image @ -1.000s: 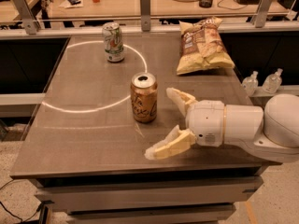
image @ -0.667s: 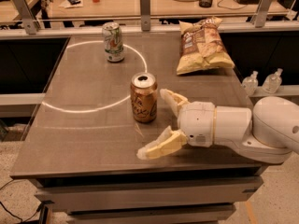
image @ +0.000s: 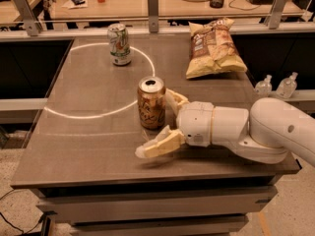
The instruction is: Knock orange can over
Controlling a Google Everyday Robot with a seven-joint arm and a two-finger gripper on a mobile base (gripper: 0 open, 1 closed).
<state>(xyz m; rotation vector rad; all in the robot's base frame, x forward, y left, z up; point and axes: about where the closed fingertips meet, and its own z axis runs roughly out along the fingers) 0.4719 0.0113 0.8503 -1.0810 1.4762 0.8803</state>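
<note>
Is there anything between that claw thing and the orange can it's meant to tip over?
Nothing visible. The open gripper is right beside the orange can, with no object between them. The white-and-green can and the chip bag sit farther back on the table.

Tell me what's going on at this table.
A robot arm extends in from the right with its gripper open around the orange can, one finger behind it and one in front. The can stands upright near the middle of the table, not yet knocked over; whether a finger touches it cannot be told. A white-and-green can and a chip bag sit at the back, away from the gripper.
</note>
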